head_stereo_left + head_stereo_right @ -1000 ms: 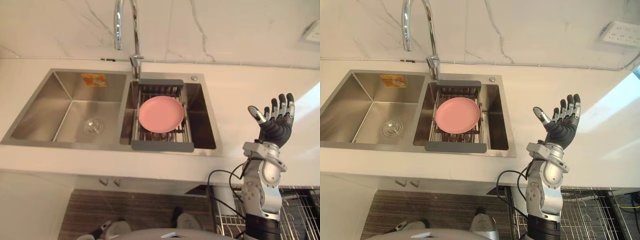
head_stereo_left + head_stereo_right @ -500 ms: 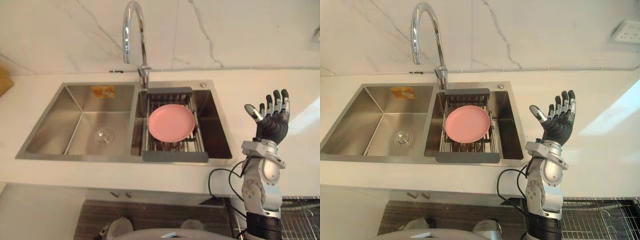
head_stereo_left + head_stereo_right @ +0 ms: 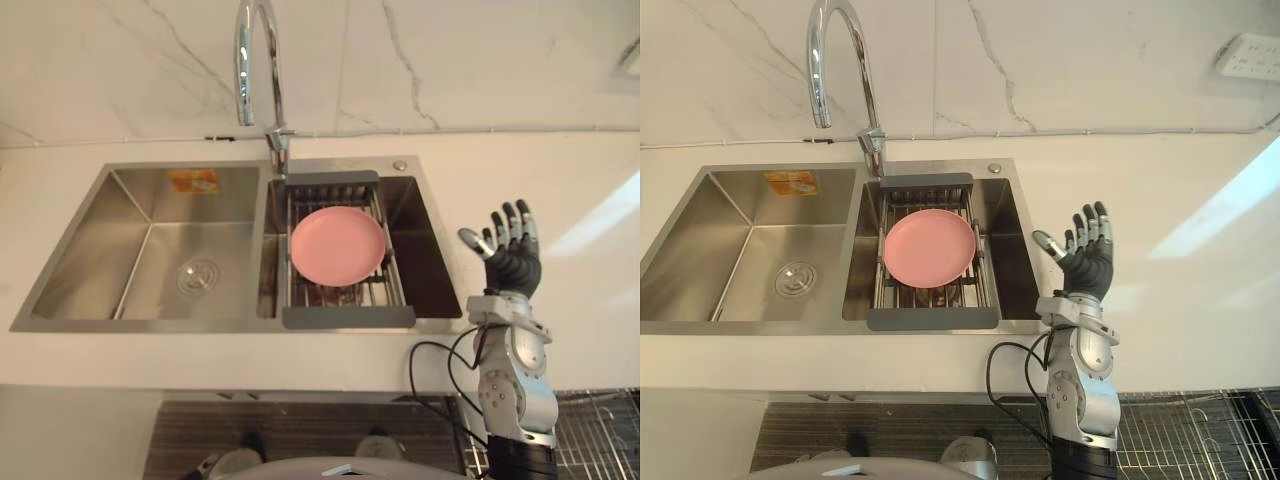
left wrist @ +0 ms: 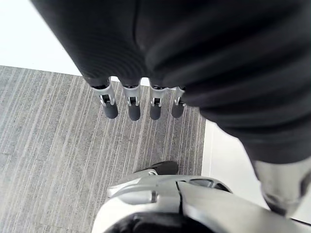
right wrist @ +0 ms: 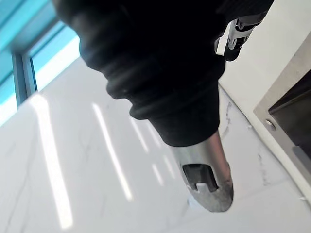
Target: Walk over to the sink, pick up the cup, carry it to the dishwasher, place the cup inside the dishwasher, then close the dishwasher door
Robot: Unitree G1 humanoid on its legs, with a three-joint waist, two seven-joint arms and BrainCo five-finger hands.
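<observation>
A steel double sink is set in the white counter under a tall curved tap. Its left basin holds only its drain. In the right basin a grey-ended wire rack carries a pink plate. My right hand is raised over the counter just right of the sink, palm toward the sink, open with its fingers spread and nothing in it. My left hand hangs down by my side over the grey striped floor, its fingers straight and holding nothing.
A white marble wall backs the counter, with a socket at the upper right. Below the counter's front edge at the lower right shows a wire dishwasher rack. White counter stretches right of the sink.
The whole view has shifted as the head moved. My right hand now sits lower and a little closer to the sink's right edge, still open.
</observation>
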